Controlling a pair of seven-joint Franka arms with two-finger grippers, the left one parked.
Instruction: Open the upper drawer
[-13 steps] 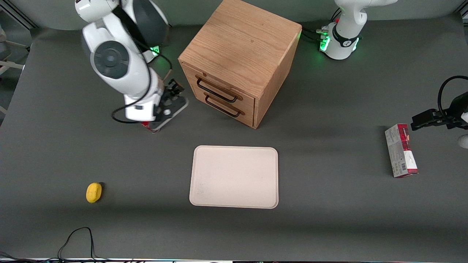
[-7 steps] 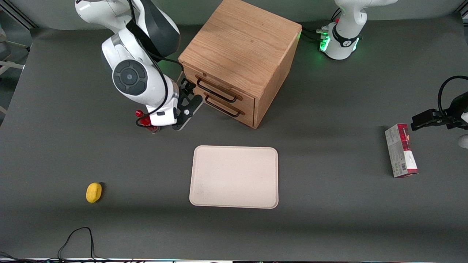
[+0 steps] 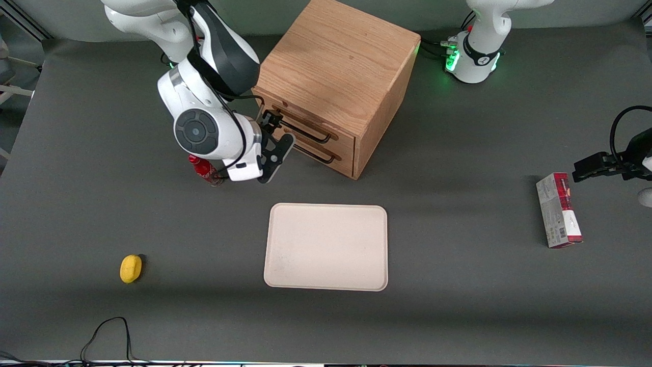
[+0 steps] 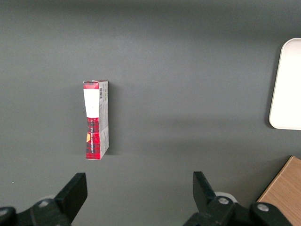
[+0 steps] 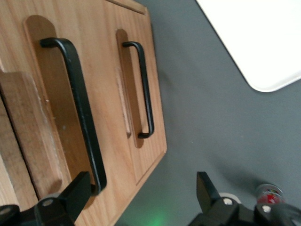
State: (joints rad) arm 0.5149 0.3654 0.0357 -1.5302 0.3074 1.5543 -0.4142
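The arm (image 3: 204, 102) is showing glossy white shells, dark grey joint caps and black cables; the gripper (image 3: 272, 145) is wearing black fingers.

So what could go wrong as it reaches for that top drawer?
The gripper is open at one end of the upper drawer's handle, so it might slip off. The lower drawer's handle sits close by and could get grabbed instead. The arm might also knock over the red bottle standing beside it.
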